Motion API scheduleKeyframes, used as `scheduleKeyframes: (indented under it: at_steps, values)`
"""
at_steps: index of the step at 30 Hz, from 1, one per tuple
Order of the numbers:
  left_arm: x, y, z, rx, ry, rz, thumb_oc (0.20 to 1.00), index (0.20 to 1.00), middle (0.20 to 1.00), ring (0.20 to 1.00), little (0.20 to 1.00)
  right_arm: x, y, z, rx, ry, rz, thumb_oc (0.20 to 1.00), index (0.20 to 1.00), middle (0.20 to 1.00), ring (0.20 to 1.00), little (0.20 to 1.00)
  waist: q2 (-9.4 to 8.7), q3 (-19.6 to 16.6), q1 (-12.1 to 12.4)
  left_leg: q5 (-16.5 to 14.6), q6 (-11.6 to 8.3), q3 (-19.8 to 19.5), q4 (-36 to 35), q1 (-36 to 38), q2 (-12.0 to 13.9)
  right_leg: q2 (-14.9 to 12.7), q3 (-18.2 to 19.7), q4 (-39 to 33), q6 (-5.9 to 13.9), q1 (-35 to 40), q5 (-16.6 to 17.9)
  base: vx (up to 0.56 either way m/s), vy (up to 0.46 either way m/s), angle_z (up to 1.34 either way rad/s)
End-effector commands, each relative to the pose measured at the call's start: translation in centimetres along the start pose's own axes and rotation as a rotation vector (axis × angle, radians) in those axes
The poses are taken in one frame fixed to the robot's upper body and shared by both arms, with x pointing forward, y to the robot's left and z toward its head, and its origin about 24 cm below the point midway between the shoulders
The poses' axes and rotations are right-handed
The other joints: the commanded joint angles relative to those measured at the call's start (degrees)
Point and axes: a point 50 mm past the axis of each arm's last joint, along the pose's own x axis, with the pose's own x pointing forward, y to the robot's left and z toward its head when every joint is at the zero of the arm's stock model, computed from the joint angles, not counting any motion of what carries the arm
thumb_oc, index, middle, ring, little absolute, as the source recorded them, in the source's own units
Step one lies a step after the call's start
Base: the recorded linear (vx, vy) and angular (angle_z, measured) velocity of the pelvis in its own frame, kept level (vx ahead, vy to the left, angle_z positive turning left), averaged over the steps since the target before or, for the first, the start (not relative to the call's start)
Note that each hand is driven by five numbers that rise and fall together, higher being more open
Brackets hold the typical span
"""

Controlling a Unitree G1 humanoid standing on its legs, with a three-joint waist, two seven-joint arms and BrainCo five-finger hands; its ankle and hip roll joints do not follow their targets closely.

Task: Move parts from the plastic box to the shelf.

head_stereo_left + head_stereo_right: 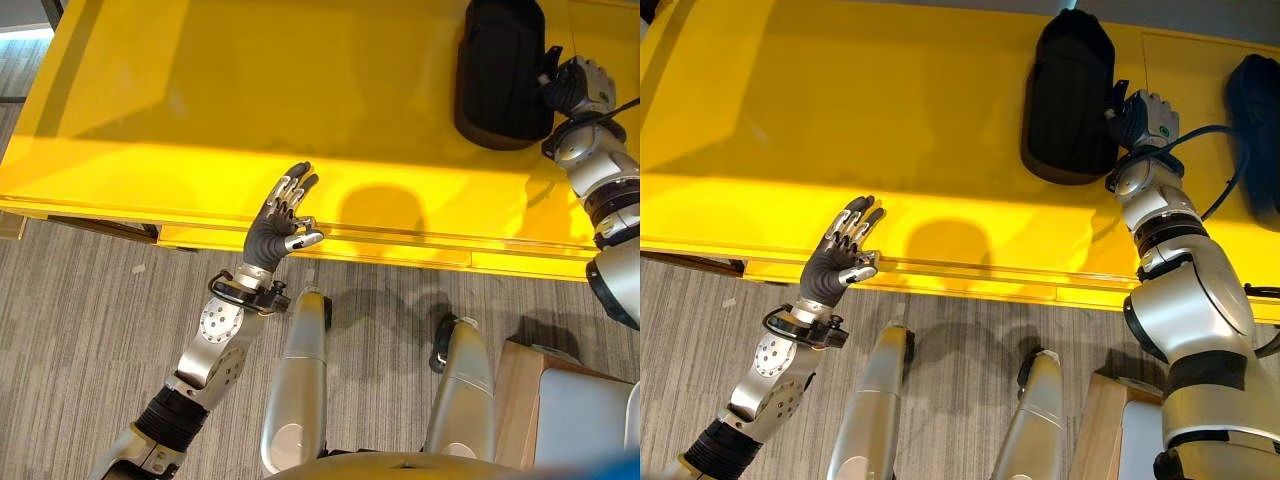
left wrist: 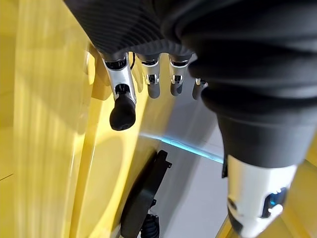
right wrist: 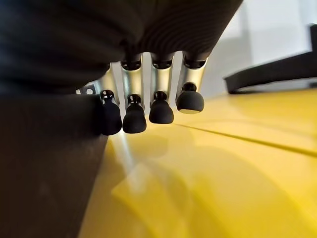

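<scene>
Left eye view: a bright yellow shelf (image 1: pixel 250 90) is seen from above, its front edge running across the picture, with grey striped floor (image 1: pixel 80 320) below it. A black part (image 1: pixel 500 70) is lying on the shelf at the far right, and the right hand (image 1: pixel 580 85) is placed against its right side. From the head views it cannot be told whether that part is gripped. In the right wrist view the right hand's fingers (image 3: pixel 161 106) are seen hanging in a row, bent down at their dark tips, just above the yellow surface and beside a dark bulk that fills one side of the picture; whether they are closed on anything cannot be told. A second black part (image 1: pixel 1255 130) is shown in the right eye view further right on the shelf, partly cut off by the picture's edge.

The left hand (image 1: pixel 280 220) is raised at the shelf's front edge, its fingers held straight and spread, with nothing held. A pale wooden box (image 1: pixel 520 400) with a grey inside is seen on the floor at the lower right.
</scene>
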Motion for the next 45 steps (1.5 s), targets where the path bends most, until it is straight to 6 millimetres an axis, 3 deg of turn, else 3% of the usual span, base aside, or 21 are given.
scheduleKeyframes:
  at_steps: [1,13,19,35,45]
  values:
    - [-3.4,2.5,-5.0,-0.011,0.291,0.174,1.0,1.0,1.0,1.0,1.0,1.0,-4.0,-0.2,-0.065,-0.035,-0.13,0.2,0.2,0.2,0.2,0.2,-0.77,-0.35,-1.0,0.53,0.44,-1.37,0.7,-0.83,-0.3,3.41,-0.22,8.66,-6.61,-1.14,-5.16,0.03,-0.015,0.0]
    - [-3.6,2.6,-4.8,-0.008,0.285,0.172,1.0,1.0,1.0,1.0,1.0,0.8,-5.0,-0.8,-0.206,-0.098,-0.141,0.2,0.2,0.2,0.2,0.2,-0.98,-0.19,-1.14,0.55,0.3,-1.34,0.03,-0.42,-0.14,3.34,-0.1,8.55,-6.51,-0.95,-5.41,0.0,-0.001,0.0]
    - [-3.7,2.6,-4.9,-0.009,0.282,0.178,1.0,1.0,1.0,1.0,1.0,0.4,-4.6,-1.6,-0.198,-0.086,-0.132,0.2,0.2,0.2,0.2,0.2,-0.99,-0.22,-1.26,0.51,0.3,-1.41,0.26,-0.63,-0.04,3.44,0.01,8.99,-6.51,-1.3,-5.46,0.0,0.0,0.0]
    - [-3.5,2.7,-4.9,-0.006,0.259,0.207,1.0,1.0,1.0,1.0,1.0,-1.5,-0.5,-3.4,-0.115,-0.05,-0.045,0.2,0.2,0.2,0.2,0.2,-0.93,-0.1,-1.55,0.22,0.75,-1.36,0.56,-0.92,-0.3,3.39,-0.02,9.1,-6.5,-1.36,-5.53,0.0,0.0,0.0]
    - [-3.5,2.8,-4.8,-0.007,0.258,0.21,1.0,1.0,1.0,1.0,1.0,-1.5,-0.9,-3.7,-0.135,-0.048,-0.054,0.2,0.2,0.2,0.2,0.2,-0.91,-0.2,-1.48,-0.05,0.88,-1.3,0.82,-1.19,-0.27,3.25,0.07,9.49,-6.4,-1.77,-5.88,0.0,0.0,0.0]
